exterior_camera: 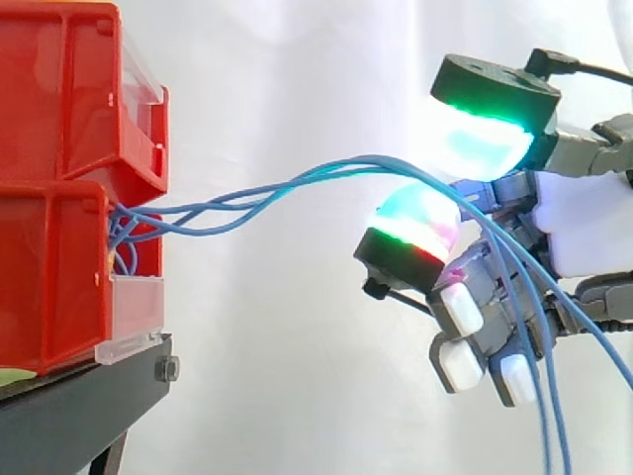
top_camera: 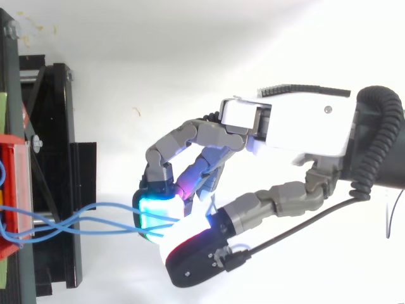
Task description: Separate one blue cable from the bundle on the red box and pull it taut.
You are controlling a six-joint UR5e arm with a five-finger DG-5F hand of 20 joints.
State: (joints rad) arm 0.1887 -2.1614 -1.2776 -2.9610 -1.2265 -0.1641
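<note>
We are watching the hand (top_camera: 297, 126) pinching several blue cables (exterior_camera: 356, 166) right of centre, sagging from the red box (exterior_camera: 49, 287) at left. Separation is looking unfinished: next we are needing one cable alone, then a rightward pull.

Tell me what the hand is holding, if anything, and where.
The hand pinches several blue cables between two fingertips, partway along their length; their loose ends hang below it.
</note>
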